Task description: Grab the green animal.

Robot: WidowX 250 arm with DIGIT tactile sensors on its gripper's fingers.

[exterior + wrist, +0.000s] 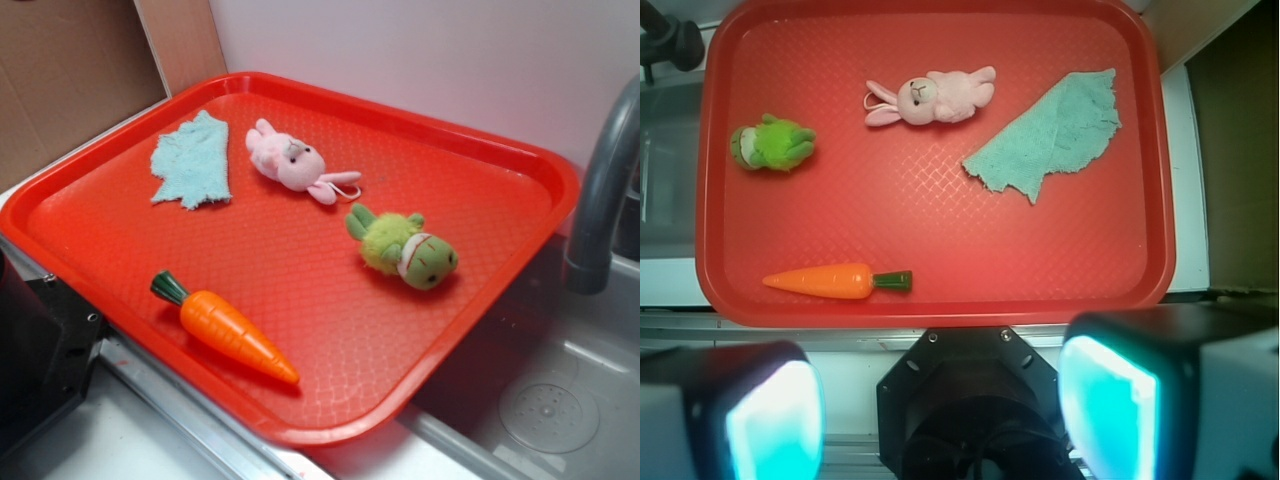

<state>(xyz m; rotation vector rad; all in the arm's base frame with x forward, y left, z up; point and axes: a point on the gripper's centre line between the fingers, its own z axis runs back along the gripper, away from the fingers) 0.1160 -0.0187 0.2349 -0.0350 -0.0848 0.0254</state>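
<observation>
The green animal (403, 249) lies on its side on the red tray (470, 290), well apart from the pink bunny (292, 162) and carrot (227, 329). The gripper (940, 400) hangs back off the tray's near edge, jaws spread wide and empty, the toy far ahead to their left.

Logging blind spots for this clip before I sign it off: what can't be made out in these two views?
- Gripper: in the wrist view only blurred glowing fingers at the bottom edge, tips cut off; the exterior view doesn't show it at all.
- Green animal: its underside is hidden against the red tray; its face is too small in the wrist view.
- Faucet: cut off by the exterior view's right edge.
</observation>
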